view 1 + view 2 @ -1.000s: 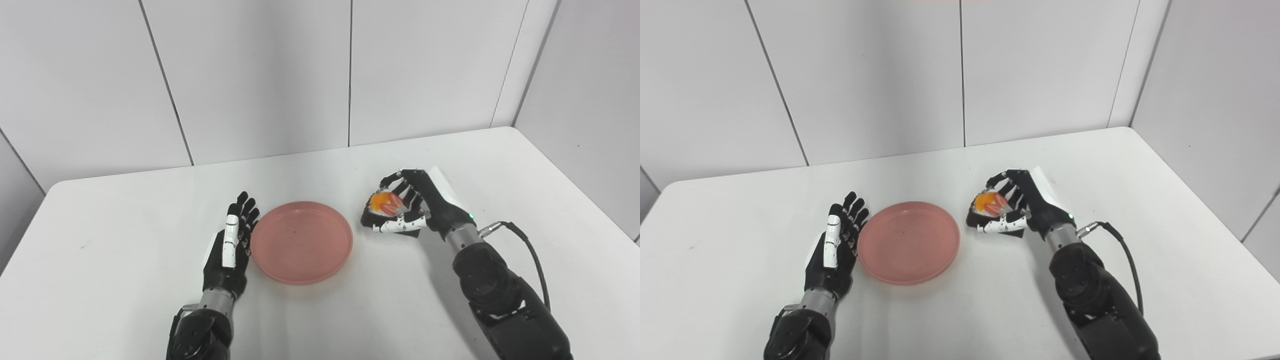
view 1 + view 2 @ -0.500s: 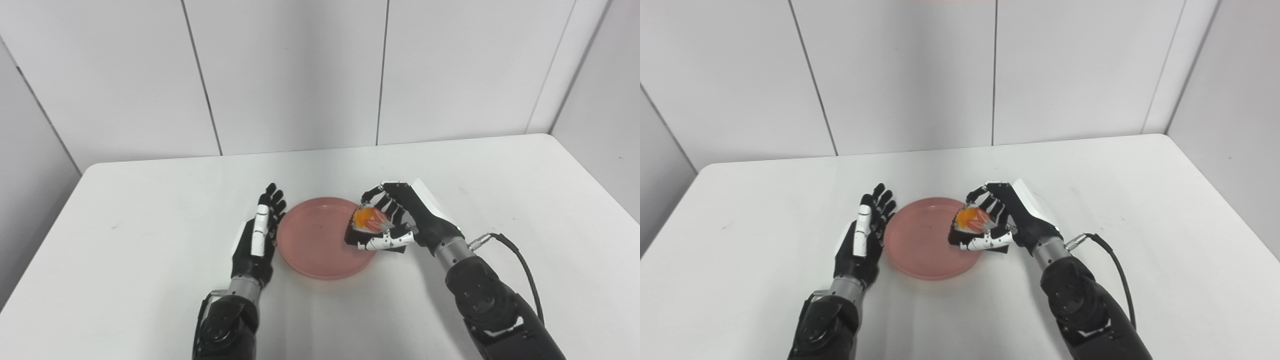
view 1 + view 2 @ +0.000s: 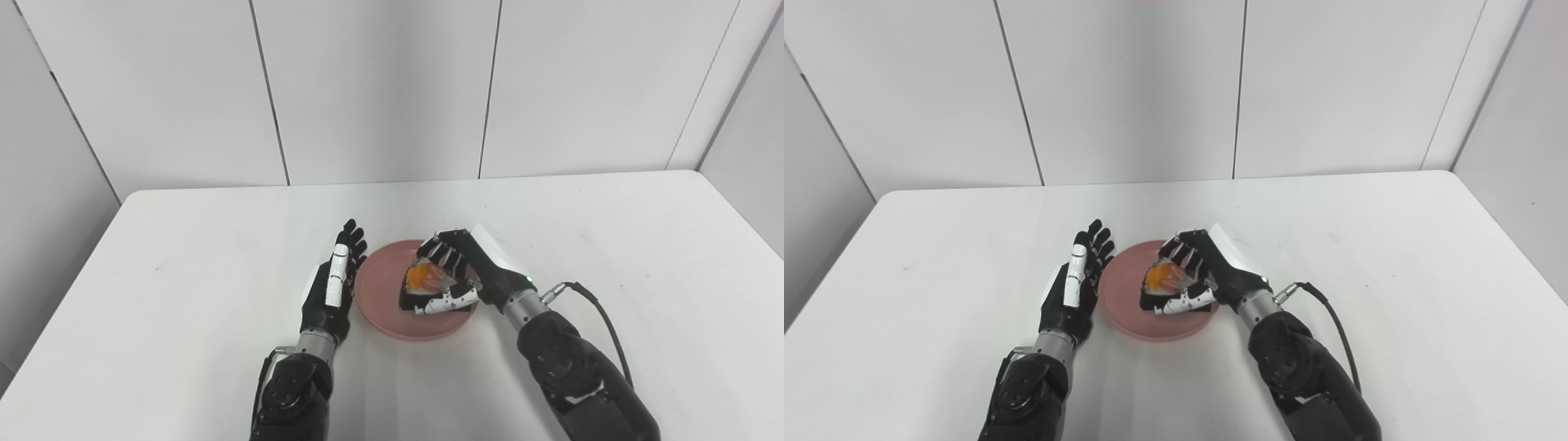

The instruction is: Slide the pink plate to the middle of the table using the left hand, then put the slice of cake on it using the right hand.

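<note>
The right hand (image 3: 460,277), fingers closed around the slice of cake (image 3: 424,283), holds it directly over the pink plate (image 3: 381,294) near the middle of the table (image 3: 184,257), so release likely needs only lowering, while the left hand (image 3: 331,289) stands open-fingered beside the plate's left rim.

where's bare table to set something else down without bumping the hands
The table is bare right of the right hand, left of the left hand, and along the back by the wall. The middle is crowded: both hands flank the pink plate, with the slice of cake held over it.
</note>
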`<state>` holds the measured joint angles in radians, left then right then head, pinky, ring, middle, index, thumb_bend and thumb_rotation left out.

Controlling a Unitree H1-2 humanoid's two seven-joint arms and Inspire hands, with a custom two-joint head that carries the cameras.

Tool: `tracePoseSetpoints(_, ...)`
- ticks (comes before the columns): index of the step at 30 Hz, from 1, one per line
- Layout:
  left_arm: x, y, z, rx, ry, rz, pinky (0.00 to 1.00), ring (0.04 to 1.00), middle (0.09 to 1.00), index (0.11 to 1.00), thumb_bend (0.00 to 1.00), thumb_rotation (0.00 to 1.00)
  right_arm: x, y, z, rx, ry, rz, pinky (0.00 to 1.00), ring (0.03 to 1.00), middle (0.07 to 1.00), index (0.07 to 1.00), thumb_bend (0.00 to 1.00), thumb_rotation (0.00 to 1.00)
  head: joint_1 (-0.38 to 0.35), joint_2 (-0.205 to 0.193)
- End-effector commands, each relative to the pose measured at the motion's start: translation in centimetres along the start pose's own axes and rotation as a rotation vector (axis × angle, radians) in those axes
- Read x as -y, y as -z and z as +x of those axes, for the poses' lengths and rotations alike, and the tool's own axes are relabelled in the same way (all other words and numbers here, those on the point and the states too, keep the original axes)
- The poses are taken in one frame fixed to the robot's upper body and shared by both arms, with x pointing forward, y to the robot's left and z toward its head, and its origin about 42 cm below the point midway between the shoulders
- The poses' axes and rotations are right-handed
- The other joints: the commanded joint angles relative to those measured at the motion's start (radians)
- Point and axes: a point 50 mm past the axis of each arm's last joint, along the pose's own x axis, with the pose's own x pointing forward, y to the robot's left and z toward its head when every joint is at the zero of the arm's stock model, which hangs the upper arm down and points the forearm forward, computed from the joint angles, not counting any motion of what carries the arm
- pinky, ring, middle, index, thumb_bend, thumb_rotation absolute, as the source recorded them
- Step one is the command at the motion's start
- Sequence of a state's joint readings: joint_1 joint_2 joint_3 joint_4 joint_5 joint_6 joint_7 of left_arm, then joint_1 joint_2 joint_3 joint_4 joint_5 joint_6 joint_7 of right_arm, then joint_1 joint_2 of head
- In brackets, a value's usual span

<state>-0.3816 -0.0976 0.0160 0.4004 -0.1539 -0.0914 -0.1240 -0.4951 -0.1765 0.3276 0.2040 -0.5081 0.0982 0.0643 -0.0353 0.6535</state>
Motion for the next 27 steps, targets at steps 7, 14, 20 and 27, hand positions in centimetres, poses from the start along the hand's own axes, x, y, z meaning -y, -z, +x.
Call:
tracePoseSetpoints(7, 0.6, 0.3, 0.4, -0.001, 0.007, -0.003, 1.0, 1.0, 1.0, 1.0, 0.66, 1.0, 1.8, -2.7, 3.3, 0.137, 0.078, -0.072, 0.29, 0.387, 0.444, 0.546, 0.51, 0.0, -0.002, -0.007)
tracePoseSetpoints(14, 0.8, 0.3, 0.4, 0.0, 0.009, -0.003, 1.0, 1.0, 1.0, 1.0, 0.65, 1.0, 1.6, -2.1, 4.0, 0.129, 0.077, -0.113, 0.29, 0.387, 0.461, 0.519, 0.51, 0.0, -0.006, -0.008)
tracePoseSetpoints(20, 0.8, 0.3, 0.5, 0.006, 0.015, 0.004, 1.0, 1.0, 1.0, 1.0, 0.65, 1.0, 1.8, -1.7, 3.8, 0.137, 0.071, -0.149, 0.39, 0.474, 0.49, 0.495, 0.52, 0.0, -0.007, -0.004)
tracePoseSetpoints(27, 0.9, 0.2, 0.6, 0.006, 0.014, 0.001, 1.0, 1.0, 1.0, 1.0, 0.65, 1.0, 1.9, -1.0, 3.0, 0.14, 0.051, -0.147, 0.49, 0.554, 0.463, 0.539, 0.51, 0.01, -0.01, -0.002)
